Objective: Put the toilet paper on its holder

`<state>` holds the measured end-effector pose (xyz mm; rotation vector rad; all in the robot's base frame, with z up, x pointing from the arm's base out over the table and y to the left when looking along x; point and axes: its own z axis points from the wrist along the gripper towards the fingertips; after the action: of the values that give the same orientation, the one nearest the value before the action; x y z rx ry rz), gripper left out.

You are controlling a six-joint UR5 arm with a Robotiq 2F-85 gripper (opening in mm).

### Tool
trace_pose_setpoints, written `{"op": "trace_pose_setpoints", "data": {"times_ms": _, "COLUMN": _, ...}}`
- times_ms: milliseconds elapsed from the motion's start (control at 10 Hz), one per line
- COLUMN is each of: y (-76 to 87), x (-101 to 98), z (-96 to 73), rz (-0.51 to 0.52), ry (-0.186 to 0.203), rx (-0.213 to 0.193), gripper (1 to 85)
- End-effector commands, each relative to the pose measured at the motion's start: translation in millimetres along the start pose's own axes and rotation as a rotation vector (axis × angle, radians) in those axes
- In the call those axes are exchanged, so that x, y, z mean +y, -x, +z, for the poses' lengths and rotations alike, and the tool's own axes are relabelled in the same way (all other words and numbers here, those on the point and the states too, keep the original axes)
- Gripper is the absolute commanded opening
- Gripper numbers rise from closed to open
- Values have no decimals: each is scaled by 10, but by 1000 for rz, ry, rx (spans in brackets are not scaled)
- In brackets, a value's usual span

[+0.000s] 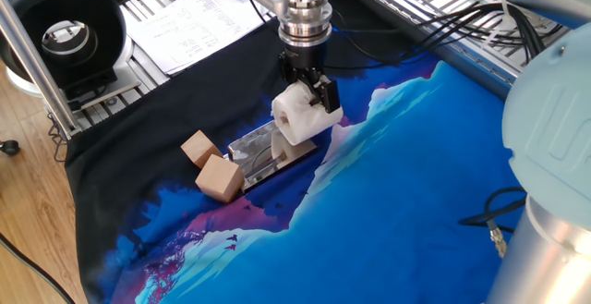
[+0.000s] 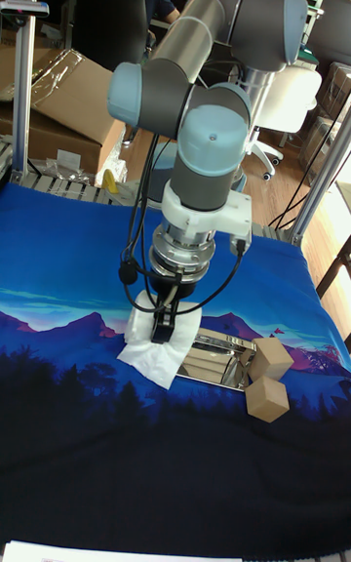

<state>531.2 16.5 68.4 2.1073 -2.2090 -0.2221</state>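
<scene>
gripper (image 1: 308, 94): centre-top of the fixed view, pointing down, black fingers clamped on the toilet paper (image 1: 297, 119); in the tall view the gripper (image 2: 162, 326) is at mid-frame w/ one dark finger pressed into the roll's top.
toilet paper: white roll, held tilted, hollow core end facing lower left in the fixed view. In the tall view the toilet paper (image 2: 156, 345) shows as a squashed white lump w/ a loose sheet spread at its base. Sits over the right end of the holder (image 1: 261, 150); can't tell if it touches the plate or hangs just above.
holder: shiny silver plate, centre of the fixed view, lying flat on the cloth (image 1: 416, 184), long axis running lower left to upper right. In the tall view the holder (image 2: 216, 358) is right of the roll, mirror-bright. Peg not clearly made out.
wood blocks: two tan cubes at the holder's left end in the fixed view, near block (image 1: 220, 176) just beside the plate, far block (image 1: 198, 146) up-left of it, the two touching or nearly so. Tall view: upper block (image 2: 272, 357) and lower block (image 2: 267, 397) at the plate's right end.
cloth: blue & black mountain print, covers the table.
papers (image 1: 199, 16): white printed sheets, upper left of the fixed view.
arm (image 2: 210, 84): grey w/ light-blue joint caps, fills the upper half of the tall view.
</scene>
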Motion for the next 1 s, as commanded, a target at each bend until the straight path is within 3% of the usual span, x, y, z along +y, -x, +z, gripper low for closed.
{"op": "trace_pose_setpoints", "data": {"times_ms": 0, "y": 164, "x": -24, "z": -59, "rz": -6, "ry": 0, "rx": -13, "gripper": 513}}
{"op": "trace_pose_setpoints", "data": {"times_ms": 300, "y": 289, "x": -91, "z": 23, "rz": -49, "ry": -39, "rx": -3, "gripper": 513}}
{"op": "trace_pose_setpoints", "data": {"times_ms": 700, "y": 428, "x": -138, "z": 90, "rz": -112, "ry": -108, "rx": 65, "gripper": 513}}
{"op": "trace_pose_setpoints", "data": {"times_ms": 900, "y": 559, "x": -136, "z": 73, "rz": -129, "ry": -118, "rx": 56, "gripper": 513}}
